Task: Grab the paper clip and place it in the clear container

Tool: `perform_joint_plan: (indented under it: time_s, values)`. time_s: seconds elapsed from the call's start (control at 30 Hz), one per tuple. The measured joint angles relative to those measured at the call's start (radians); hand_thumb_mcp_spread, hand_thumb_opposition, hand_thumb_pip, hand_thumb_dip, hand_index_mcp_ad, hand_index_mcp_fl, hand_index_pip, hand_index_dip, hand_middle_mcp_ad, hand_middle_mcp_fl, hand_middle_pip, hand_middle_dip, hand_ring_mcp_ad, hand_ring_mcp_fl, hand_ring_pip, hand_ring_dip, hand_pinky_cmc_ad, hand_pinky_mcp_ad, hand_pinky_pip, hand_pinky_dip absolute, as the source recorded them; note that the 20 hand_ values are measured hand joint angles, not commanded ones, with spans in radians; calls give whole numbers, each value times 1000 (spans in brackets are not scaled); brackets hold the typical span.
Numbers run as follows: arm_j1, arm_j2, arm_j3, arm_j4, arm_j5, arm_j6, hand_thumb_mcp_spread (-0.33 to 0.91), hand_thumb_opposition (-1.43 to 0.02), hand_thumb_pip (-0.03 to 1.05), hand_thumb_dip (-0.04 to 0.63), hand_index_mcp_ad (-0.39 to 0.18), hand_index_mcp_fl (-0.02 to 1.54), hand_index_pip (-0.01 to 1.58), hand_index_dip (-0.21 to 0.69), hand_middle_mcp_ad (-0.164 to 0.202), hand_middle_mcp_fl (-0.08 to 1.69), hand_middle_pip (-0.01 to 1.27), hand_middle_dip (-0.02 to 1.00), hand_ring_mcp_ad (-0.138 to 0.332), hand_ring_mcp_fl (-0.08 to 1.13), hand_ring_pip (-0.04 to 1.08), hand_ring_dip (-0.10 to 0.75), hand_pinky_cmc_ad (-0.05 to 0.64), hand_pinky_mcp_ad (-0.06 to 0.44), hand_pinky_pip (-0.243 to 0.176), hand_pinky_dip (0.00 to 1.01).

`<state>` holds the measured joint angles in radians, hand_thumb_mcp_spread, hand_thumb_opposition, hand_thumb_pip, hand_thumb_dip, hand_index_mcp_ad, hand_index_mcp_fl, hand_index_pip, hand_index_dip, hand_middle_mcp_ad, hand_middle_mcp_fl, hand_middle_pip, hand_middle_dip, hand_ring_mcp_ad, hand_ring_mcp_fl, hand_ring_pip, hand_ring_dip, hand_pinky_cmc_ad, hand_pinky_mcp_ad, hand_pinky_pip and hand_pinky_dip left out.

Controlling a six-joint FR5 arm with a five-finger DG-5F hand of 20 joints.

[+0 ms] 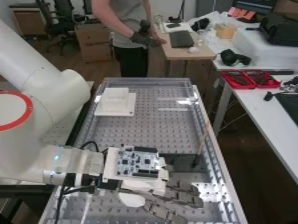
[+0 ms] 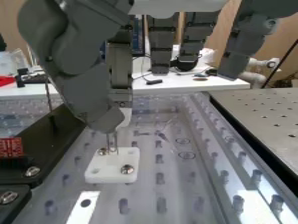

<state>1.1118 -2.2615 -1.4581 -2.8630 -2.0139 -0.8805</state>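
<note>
Over the perforated counter (image 1: 146, 137), the white arm (image 1: 66, 95) comes in from the high view's left and holds its hand (image 1: 181, 196) low toward the near end, with a circuit board (image 1: 138, 162) on top. The dark grey fingers (image 2: 161, 45) are partly closed: the thumb (image 2: 100, 90) and one finger come together at their tips and pinch the upper part of the paper clip (image 2: 111, 143), while the others hang fairly straight, apart from it. Thin and upright, the paper clip points down at a small white plate (image 2: 100, 172) fixed with metal screws (image 2: 127, 169); whether its lower end touches the plate cannot be told. Just beside that plate is a black block (image 2: 50, 137) with a red part (image 2: 11, 147) near it, and a bright metal strip (image 2: 82, 212) lies near the plate too. Farther along the counter, well apart from the hand, sits a white stepped block (image 1: 115, 102). Near the hand a thin brown stick (image 1: 202, 142) stands tilted, its dark lower end by the counter's long edge
</note>
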Motion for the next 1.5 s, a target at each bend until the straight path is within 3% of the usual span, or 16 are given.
perform_joint_plan:
  time_s: [1.5]
  values:
    - [0, -11, -12, 17, 12, 44, 449, -813, 766, 276, -188, 304, 1546, 16, 61, 122, 117, 175, 86, 0, 79, 87, 330, 271, 52, 195]
